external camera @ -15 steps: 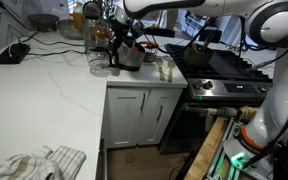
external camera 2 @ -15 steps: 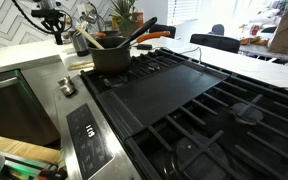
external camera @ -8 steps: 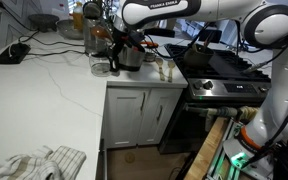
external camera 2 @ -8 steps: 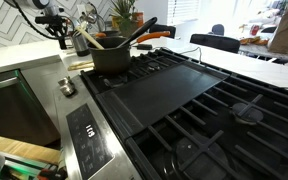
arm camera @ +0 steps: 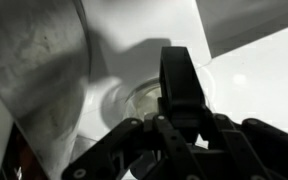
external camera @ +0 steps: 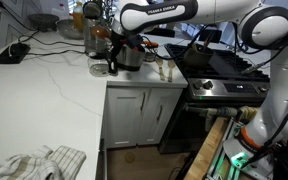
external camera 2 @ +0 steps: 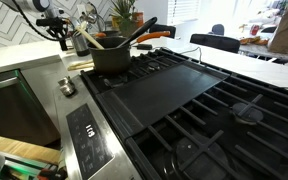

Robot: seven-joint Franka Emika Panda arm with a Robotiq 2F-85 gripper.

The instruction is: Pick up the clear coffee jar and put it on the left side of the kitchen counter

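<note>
step: jar lowered to the counter, not yet released | clear coffee jar (external camera: 101, 64) on kitchen counter (external camera: 44, 95), just beside steel pot (external camera: 132, 56) | gripper (external camera: 113, 54) low at the jar, jaw nearly closed on its handle | next: release the jar, move the gripper away

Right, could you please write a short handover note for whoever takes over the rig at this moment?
Gripper: lowered right at the clear coffee jar. It is closed on the jar's black handle.
Jar: appears to stand on the kitchen counter, at the corner by the stove, beside the steel pot.
Done: the grasp, the carry and the lowering; the jar is not released.
Left: release the jar where it is and move the gripper away.
</note>
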